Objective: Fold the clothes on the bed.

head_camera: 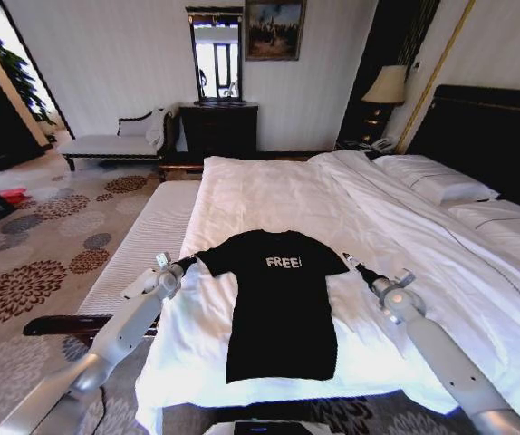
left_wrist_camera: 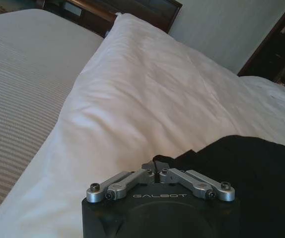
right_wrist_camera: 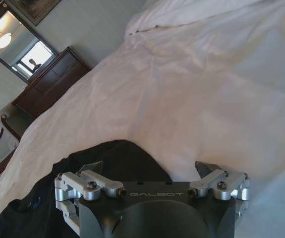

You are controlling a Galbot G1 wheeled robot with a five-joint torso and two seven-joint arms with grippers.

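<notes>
While the black T-shirt [head_camera: 282,308] lies flat on the white bed [head_camera: 269,195], both tools sit at its sleeves. Left tool [left_wrist_camera: 157,171]: fingers drawn together, tips meeting on the edge of the shirt's left-hand sleeve, pinching the black fabric; in the head view it sits at the sleeve end [head_camera: 187,261], near the bed's left edge. Right tool [right_wrist_camera: 152,171]: fingers spread wide apart, one fingertip [right_wrist_camera: 94,167] over the black fabric, the other [right_wrist_camera: 205,168] over the white sheet; whether either touches the cloth cannot be told. In the head view it sits just beside the right-hand sleeve [head_camera: 352,263]. T-shirt: front up, white "FREE!" lettering on the chest, collar toward the far end of the bed, hem toward the robot near the bed's near edge; long axis runs away from the robot; sleeves stretched out to either side.
</notes>
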